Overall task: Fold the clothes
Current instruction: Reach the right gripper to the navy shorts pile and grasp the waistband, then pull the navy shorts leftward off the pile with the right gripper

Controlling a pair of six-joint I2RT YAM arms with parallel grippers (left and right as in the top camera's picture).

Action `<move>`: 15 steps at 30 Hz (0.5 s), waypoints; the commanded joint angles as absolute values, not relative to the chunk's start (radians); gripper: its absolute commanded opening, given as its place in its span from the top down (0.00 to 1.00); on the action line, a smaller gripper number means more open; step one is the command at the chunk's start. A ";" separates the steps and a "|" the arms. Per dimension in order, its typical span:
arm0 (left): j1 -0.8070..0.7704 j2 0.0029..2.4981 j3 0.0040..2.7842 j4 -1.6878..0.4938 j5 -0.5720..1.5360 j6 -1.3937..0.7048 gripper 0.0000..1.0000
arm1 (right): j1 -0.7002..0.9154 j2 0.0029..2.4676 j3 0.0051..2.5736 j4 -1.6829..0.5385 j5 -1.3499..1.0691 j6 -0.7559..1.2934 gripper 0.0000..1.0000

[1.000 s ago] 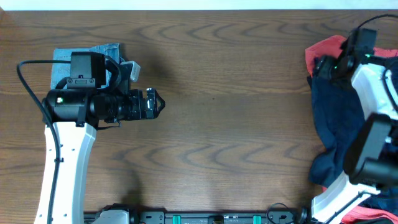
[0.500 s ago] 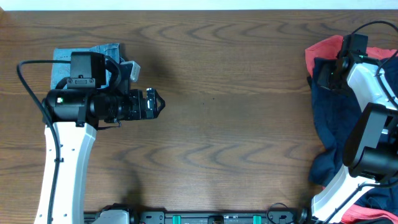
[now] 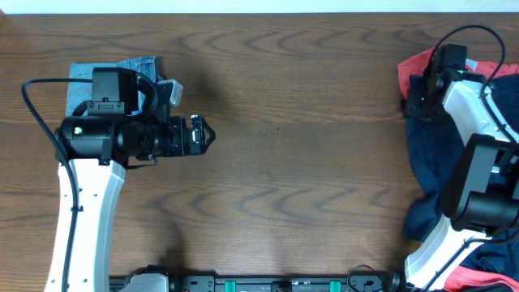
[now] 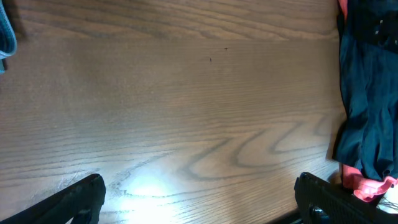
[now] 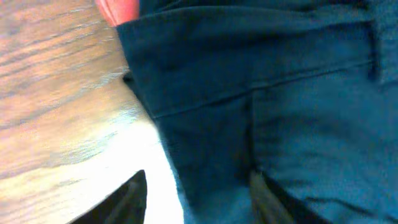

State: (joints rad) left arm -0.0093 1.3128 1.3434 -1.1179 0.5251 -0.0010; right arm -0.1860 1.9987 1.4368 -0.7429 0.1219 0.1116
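1. Overhead: my left gripper (image 3: 203, 136) hovers over bare table (image 3: 292, 97), with its fingers spread and nothing between them.
2. Overhead: folded light-blue denim (image 3: 105, 69) lies behind that gripper, partly under the arm.
3. Overhead: my right gripper (image 3: 418, 100) is down at the near edge of the clothes pile, on the far side of the table from the left one.
4. Overhead: the navy shorts (image 3: 434, 154) spread out from right under it, and a coral-red garment (image 3: 418, 63) pokes out just beside it. I can't judge the jaw gap from up here.
5. Left wrist: the left gripper (image 4: 199, 193) is fully open and both fingers (image 4: 74, 199) are clear of everything, with only table (image 4: 186, 93) under them.
6. Left wrist: the navy shorts (image 4: 370, 112) are off to the right, past the other finger. Coral-red cloth (image 4: 364, 183) shows under their hem, and a light-blue cloth (image 4: 6, 31) sits at the opposite edge.
7. Right wrist: the right gripper (image 5: 199, 199) is partly open and straddles the edge of the navy shorts (image 5: 261, 93).
8. Right wrist: one of the fingers (image 5: 132, 198) is over table (image 5: 56, 93) and the other is on the cloth.
9. Right wrist: I can't tell whether it has actually pinched the fabric. The view is blurry.
10. Right wrist: the coral-red garment (image 5: 118, 9) peeks out ahead of the table-side finger.
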 commanded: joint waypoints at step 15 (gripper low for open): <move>-0.006 1.306 1.365 -1.118 0.542 -0.005 0.02 | -0.182 1.999 1.398 -0.714 0.184 0.177 0.49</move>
State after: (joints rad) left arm -0.0093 1.3125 1.3434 -1.1179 0.5255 -0.0010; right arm -0.1837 1.9987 1.4097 -0.7162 0.1974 0.1719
